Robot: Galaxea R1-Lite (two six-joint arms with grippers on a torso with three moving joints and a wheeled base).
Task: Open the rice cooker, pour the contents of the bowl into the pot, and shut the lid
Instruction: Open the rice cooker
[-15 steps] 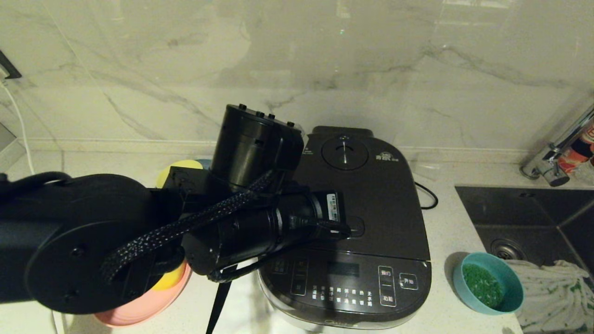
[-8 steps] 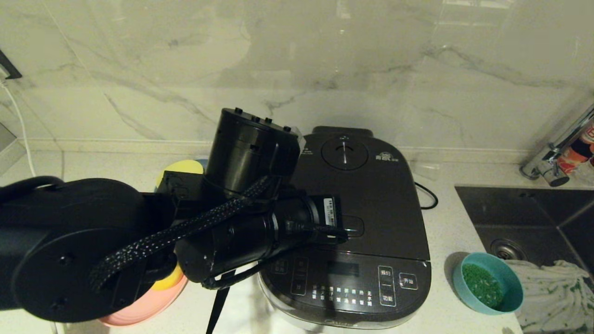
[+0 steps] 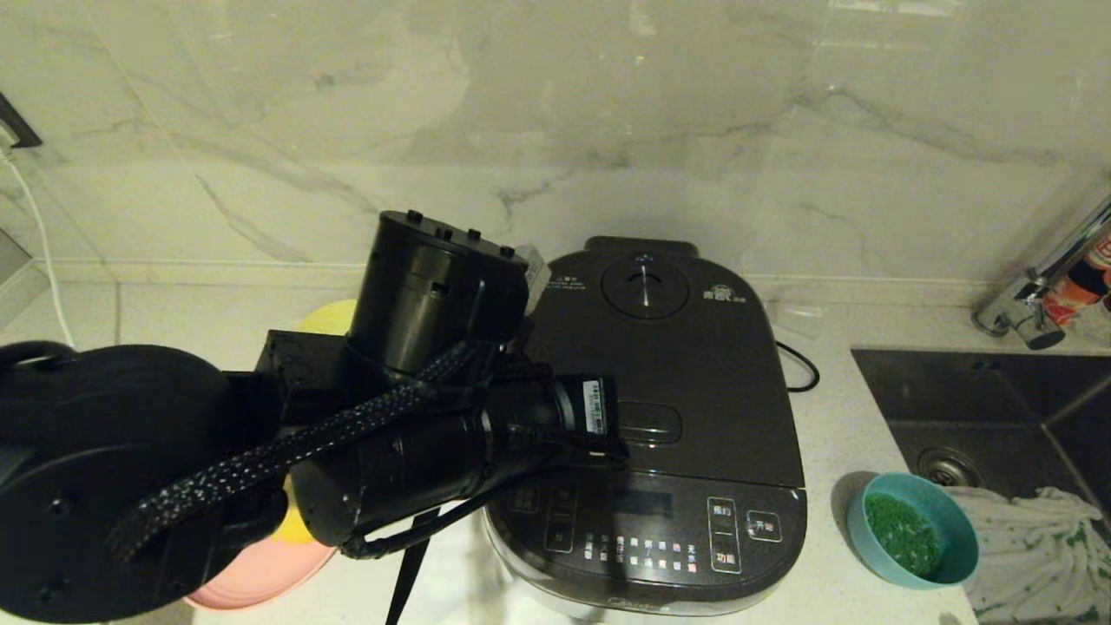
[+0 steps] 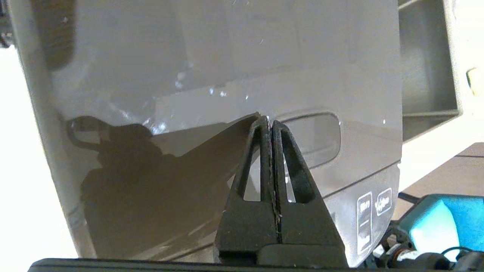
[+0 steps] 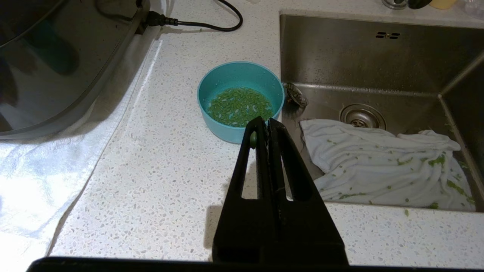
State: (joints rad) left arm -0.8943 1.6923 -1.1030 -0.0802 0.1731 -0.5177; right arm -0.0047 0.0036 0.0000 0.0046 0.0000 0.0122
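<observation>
The dark rice cooker (image 3: pixel 677 486) stands mid-counter with its lid (image 3: pixel 703 365) down, so the pot is hidden. My left arm (image 3: pixel 434 425) reaches across the cooker from the left. The left gripper (image 4: pixel 267 121) is shut and empty, its tips by the near edge of the lid's release button (image 4: pixel 317 139); I cannot tell if they touch it. The teal bowl (image 3: pixel 911 529) sits right of the cooker with the green contents (image 5: pixel 240 105) inside. My right gripper (image 5: pixel 267 124) hovers shut over the counter, just short of the bowl (image 5: pixel 227 81).
The steel sink (image 3: pixel 998 408) with a crumpled white cloth (image 3: pixel 1041 547) lies right of the bowl, under a tap (image 3: pixel 1033 304). A pink plate (image 3: pixel 260 573) and a yellow bowl (image 3: pixel 334 317) sit left of the cooker. Its power cord (image 3: pixel 803 369) comes out at its right side.
My left arm has drawn back to the left across the cooker, leaving more of the lid and its button showing. The lid stays down and the bowl has not moved.
</observation>
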